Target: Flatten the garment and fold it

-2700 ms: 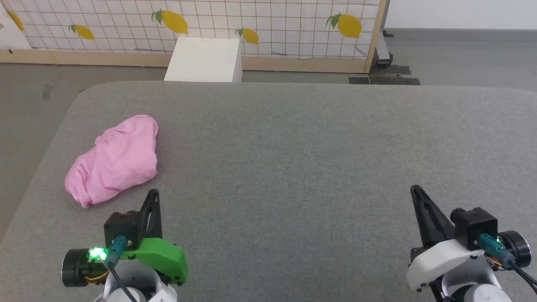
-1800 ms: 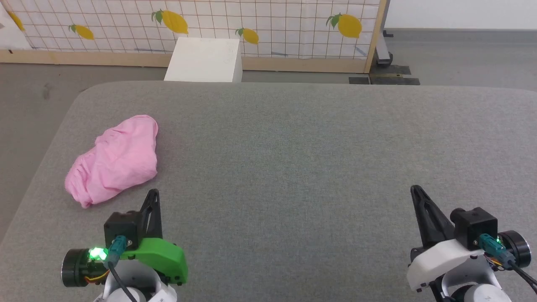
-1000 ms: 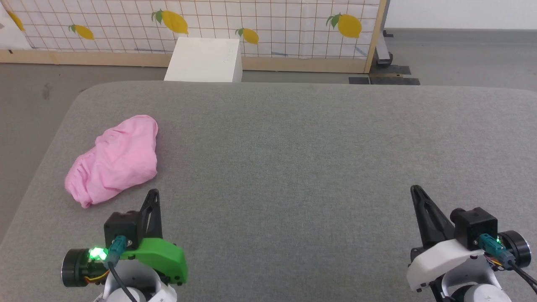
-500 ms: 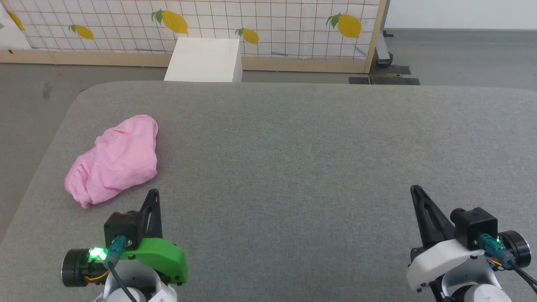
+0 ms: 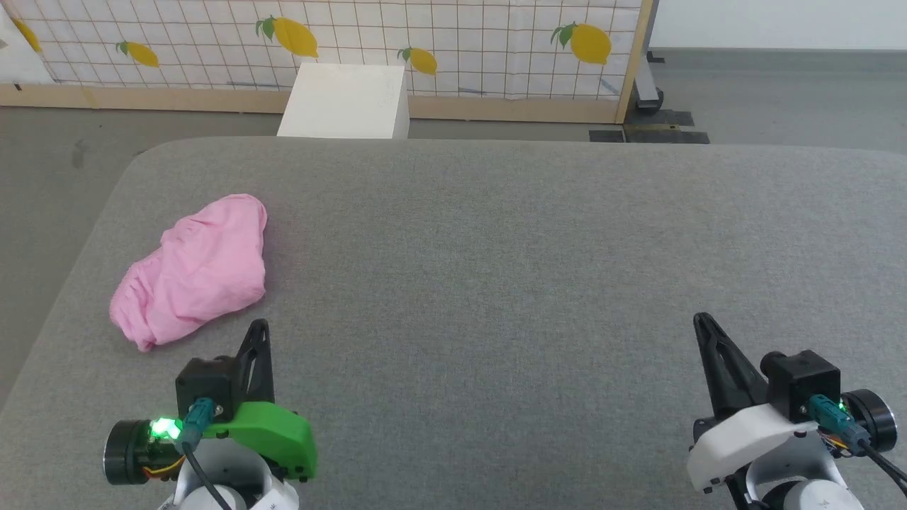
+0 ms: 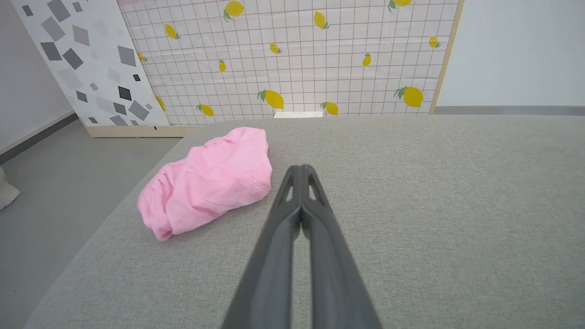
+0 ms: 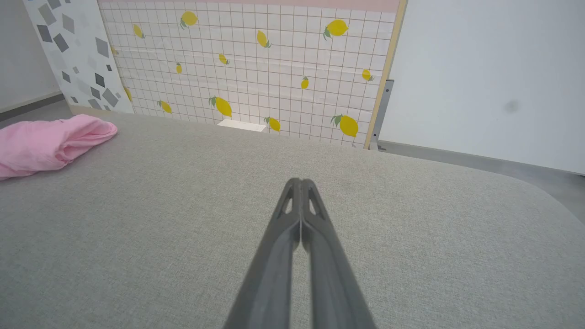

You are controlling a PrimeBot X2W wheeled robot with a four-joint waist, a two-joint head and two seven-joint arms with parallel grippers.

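head view with both wrist views. the pink shorts (image 5: 191, 273) are lying bunched in a loose heap on the left part of the grey fabric-covered table (image 5: 496, 234), near its left edge and short of its rounded far-left corner. a gathered edge is showing at the heap's near-left end. from the heap across to the right edge the table is lying flat and bare, leaving wide open room toward the centre and right. beyond the far edge a white box (image 5: 347, 99) is standing on the grey floor (image 5: 49, 163) in front of a lemon-print grid screen (image 5: 460, 42). the left gripper (image 5: 259, 327) is hanging over the near left part of the table, just nearer than the shorts and slightly to their right, apart from them. its fingers are pressing together, holding nothing, and pointing toward the far edge. the right gripper (image 5: 700, 320) is hanging likewise over the near right part, well apart from the shorts, its fingers meeting tip to tip and holding nothing.
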